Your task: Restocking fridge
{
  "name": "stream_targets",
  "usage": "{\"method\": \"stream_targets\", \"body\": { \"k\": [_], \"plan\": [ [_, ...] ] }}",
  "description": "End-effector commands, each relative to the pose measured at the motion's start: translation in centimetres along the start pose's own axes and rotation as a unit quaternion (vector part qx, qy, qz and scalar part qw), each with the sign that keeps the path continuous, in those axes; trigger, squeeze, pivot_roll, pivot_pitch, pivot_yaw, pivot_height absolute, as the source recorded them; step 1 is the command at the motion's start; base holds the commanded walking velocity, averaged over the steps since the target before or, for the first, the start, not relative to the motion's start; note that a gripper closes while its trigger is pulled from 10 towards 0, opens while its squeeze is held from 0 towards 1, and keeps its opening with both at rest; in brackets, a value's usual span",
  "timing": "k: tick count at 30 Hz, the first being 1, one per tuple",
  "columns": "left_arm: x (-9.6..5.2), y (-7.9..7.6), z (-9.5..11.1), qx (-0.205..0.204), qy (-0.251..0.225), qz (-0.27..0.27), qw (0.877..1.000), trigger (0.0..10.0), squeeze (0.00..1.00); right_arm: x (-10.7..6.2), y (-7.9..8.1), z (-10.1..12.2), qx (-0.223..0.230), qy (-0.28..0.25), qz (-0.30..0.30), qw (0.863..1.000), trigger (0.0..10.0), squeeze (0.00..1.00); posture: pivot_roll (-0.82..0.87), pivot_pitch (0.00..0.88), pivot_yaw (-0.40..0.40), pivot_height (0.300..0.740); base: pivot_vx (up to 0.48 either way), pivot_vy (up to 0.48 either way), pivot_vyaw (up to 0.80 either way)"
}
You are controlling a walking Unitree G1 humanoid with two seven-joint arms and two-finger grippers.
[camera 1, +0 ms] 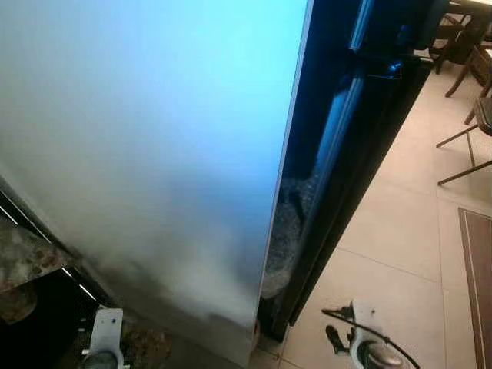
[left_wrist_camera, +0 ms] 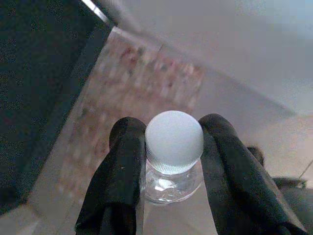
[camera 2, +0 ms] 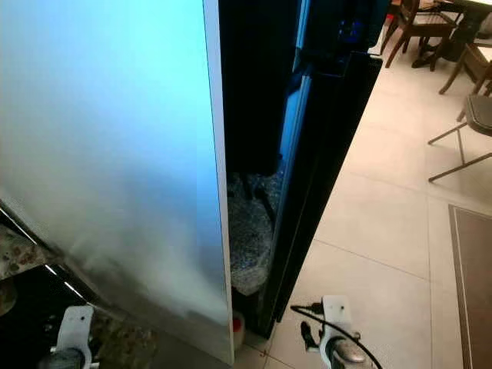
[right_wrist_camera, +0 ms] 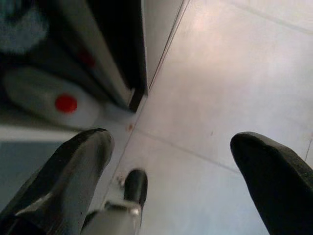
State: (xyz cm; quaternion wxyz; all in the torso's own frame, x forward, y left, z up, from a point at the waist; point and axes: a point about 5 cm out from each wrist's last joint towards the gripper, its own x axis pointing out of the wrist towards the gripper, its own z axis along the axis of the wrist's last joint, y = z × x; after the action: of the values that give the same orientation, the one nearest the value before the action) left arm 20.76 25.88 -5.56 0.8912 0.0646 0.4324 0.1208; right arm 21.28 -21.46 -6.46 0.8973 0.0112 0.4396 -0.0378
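Here, the head views look down along a tall pale fridge door (camera 1: 146, 154) that covers the left and centre of the frame. To its right a narrow dark gap shows the black fridge body (camera 2: 323, 154), with a speckled stone surface (camera 2: 250, 223) low inside the gap. Pale floor tiles (camera 1: 400, 231) occupy the right of the frame; wooden chairs (camera 2: 415, 23) stand at the upper right, and a rug edge (camera 1: 478, 269) lies at the lower right.

The left end effector (left_wrist_camera: 168, 161) is closed — its two black fingers (left_wrist_camera: 122, 171) pinch the neck of a clear bottle (left_wrist_camera: 171, 181) just under its white ribbed cap (left_wrist_camera: 173, 142), at the lower centre of the left wrist view.

The right end effector (right_wrist_camera: 176, 166) is spread wide — nothing lies between its fingers (right_wrist_camera: 78, 166). Beyond them are floor tiles and the door's lower corner. A white container with a red spot (right_wrist_camera: 54, 100) lies at the left of the right wrist view.
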Motion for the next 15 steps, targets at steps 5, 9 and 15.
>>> {"method": "stream_targets", "body": {
  "k": [5, 9, 15],
  "plan": [
    [0.2, -0.3, 1.0, -0.010, -0.004, -0.003, 1.000, 10.0, 0.00, 0.1, -0.3, 0.8, 0.015, -0.004, -0.005, 1.000, 10.0, 0.00, 0.02, 0.000, 0.002, 0.740, 0.000, 0.000, 0.00],
    [0.2, -0.8, 1.5, -0.023, -0.012, -0.005, 1.000, 10.0, 0.00, 0.1, -0.7, 1.3, 0.013, -0.007, -0.011, 1.000, 10.0, 0.00, 0.03, 0.000, -0.030, 0.740, 0.000, 0.000, 0.00],
    [0.2, -1.3, 1.4, -0.033, -0.013, -0.005, 0.999, 10.0, 0.00, 0.0, -1.1, 1.4, 0.001, -0.006, -0.012, 1.000, 10.0, 0.00, 0.03, 0.000, -0.053, 0.740, 0.000, 0.000, 0.00]
  ]
}}
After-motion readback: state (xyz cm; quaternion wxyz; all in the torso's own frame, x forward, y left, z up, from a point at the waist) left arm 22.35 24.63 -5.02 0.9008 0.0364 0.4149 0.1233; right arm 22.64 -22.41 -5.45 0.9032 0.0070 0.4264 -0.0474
